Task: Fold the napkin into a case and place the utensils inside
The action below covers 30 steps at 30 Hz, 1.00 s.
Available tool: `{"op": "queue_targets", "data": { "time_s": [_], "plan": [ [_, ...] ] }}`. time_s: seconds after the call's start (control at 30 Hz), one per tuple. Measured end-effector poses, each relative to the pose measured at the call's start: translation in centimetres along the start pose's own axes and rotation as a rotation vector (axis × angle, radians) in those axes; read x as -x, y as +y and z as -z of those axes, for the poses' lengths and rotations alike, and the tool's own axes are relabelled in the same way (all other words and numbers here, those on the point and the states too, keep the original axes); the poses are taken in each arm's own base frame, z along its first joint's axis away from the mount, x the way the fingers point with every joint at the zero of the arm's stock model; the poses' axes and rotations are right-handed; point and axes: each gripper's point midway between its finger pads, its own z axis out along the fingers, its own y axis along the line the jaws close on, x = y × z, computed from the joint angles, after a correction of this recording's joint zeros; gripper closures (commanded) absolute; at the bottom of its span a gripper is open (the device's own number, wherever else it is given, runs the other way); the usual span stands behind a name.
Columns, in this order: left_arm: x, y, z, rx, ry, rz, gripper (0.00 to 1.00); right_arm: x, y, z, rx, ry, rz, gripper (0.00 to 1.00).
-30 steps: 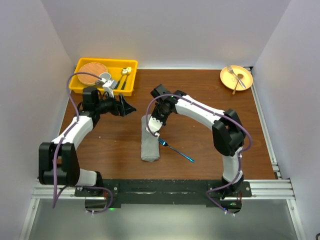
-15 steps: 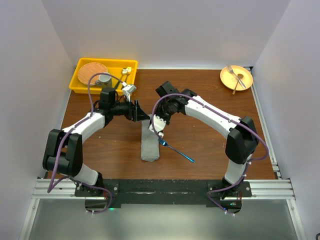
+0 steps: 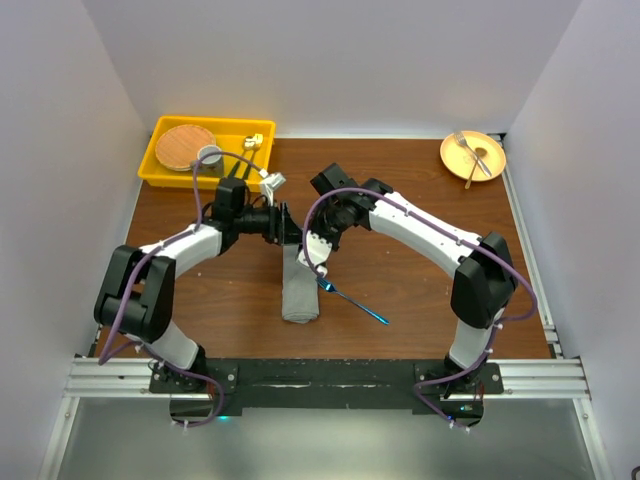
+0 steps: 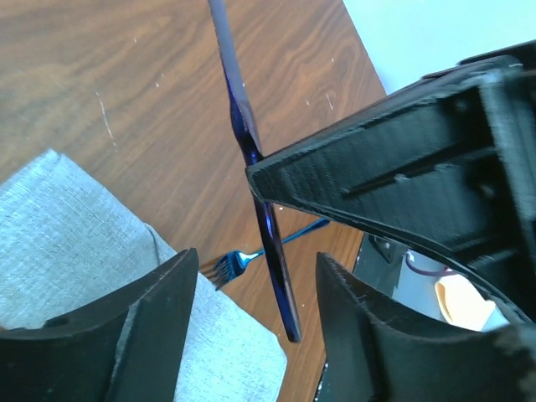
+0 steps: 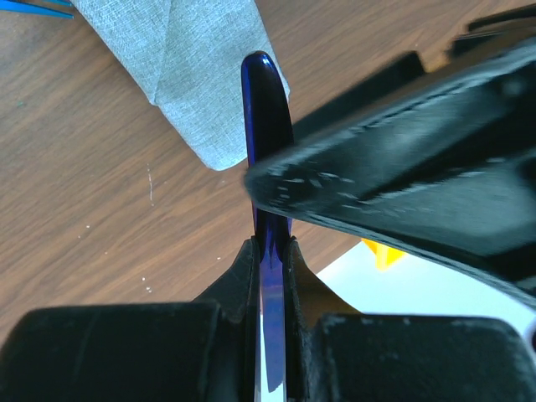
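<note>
**Item 1. Table** (image 3: 420, 270). Brown wood, carrying everything below. No hazard of its own, but its smooth top probably lets cloth slide when pushed.

**Item 2. Case** (image 3: 298, 292). The napkin, folded to a narrow grey oblong, lies mid-table between the two arms with its long axis running away from the bases. The far end sits directly under both grippers. Whether a mouth is open there cannot be told.
Risk: a push on that end bunches or unfolds the cloth, or shifts the whole case toward the bases.

**Item 3. Left gripper** (image 3: 287, 226). It hangs at the far end of the case with its jaws partly apart, holding nothing. In its wrist view the knife crosses the gap between the fingers.
Risk: it pinches the knife instead of the cloth layer, or takes both layers and seals the mouth.

**Item 4. Right gripper** (image 5: 268, 249). Its jaws are clamped tight on the knife, and it sits just beside the left gripper.
Risk: the two heads knock together, since there is very little room between them.

**Item 5. Knife** (image 5: 266, 100). Slim and blue, its free end is in the air, well above the case.
Risk: it rides over the top of the cloth rather than going inside, or twists in the grip on contact.

**Item 6. Fork** (image 3: 357, 303). Blue-handled, it lies on the table to the right of the case, with its tines at the cloth's edge.
Risk: any shift of the case drags it or snags on the tines.
</note>
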Motion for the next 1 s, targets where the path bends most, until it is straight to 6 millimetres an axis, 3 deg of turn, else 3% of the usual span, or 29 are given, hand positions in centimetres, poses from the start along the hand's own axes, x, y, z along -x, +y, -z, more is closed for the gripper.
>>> {"op": "queue_targets", "data": {
  "time_s": [0.07,0.17,0.23,0.27,0.3,0.37,0.4,0.5,0.6,0.67,0.8,1.0],
  "plan": [
    [-0.5,0.0,-0.5,-0.006,0.017,0.02,0.53,0.2,0.0,0.0,-0.001,-0.007,0.001,1.0],
    [-1.0,-0.4,-1.0,-0.02,0.034,0.05,1.0,0.6,0.2,-0.2,0.0,-0.02,0.002,1.0],
    [-1.0,-0.8,-1.3,-0.032,0.035,0.067,1.0,0.8,0.5,-0.2,0.003,-0.021,0.004,0.93],
    [-1.1,-0.7,-1.4,-0.03,0.03,0.075,1.0,0.8,0.5,0.0,-0.008,-0.017,0.007,0.69],
    [-1.2,-0.9,-1.3,-0.043,0.026,0.079,1.0,0.9,0.5,0.2,-0.02,-0.015,0.01,0.56],
    [-1.2,-1.3,-1.3,-0.057,0.002,0.076,1.0,1.2,0.4,0.6,-0.055,-0.007,0.019,0.35],
    [-1.3,-1.5,-1.1,-0.063,-0.015,0.079,1.0,1.2,0.1,1.1,-0.08,0.002,0.031,0.32],
    [-1.5,-2.4,-0.4,-0.076,-0.066,0.087,1.0,0.8,-2.6,3.8,-0.194,0.058,0.054,0.3],
    [-0.6,-3.6,0.3,-0.101,-0.133,0.058,1.0,-0.1,-4.6,8.0,-0.324,0.126,-0.095,0.31],
    [0.5,-4.6,0.8,-0.125,-0.19,0.02,1.0,-0.8,-5.6,11.0,-0.414,0.15,-0.296,0.31],
    [2.6,-6.4,1.6,-0.175,-0.304,-0.025,1.0,-1.6,-6.4,15.1,-0.569,0.095,-0.726,0.33],
    [5.3,-9.0,2.7,-0.261,-0.407,-0.057,1.0,-2.6,-5.0,17.3,-0.697,-0.193,-1.416,0.43]
  ]
}}
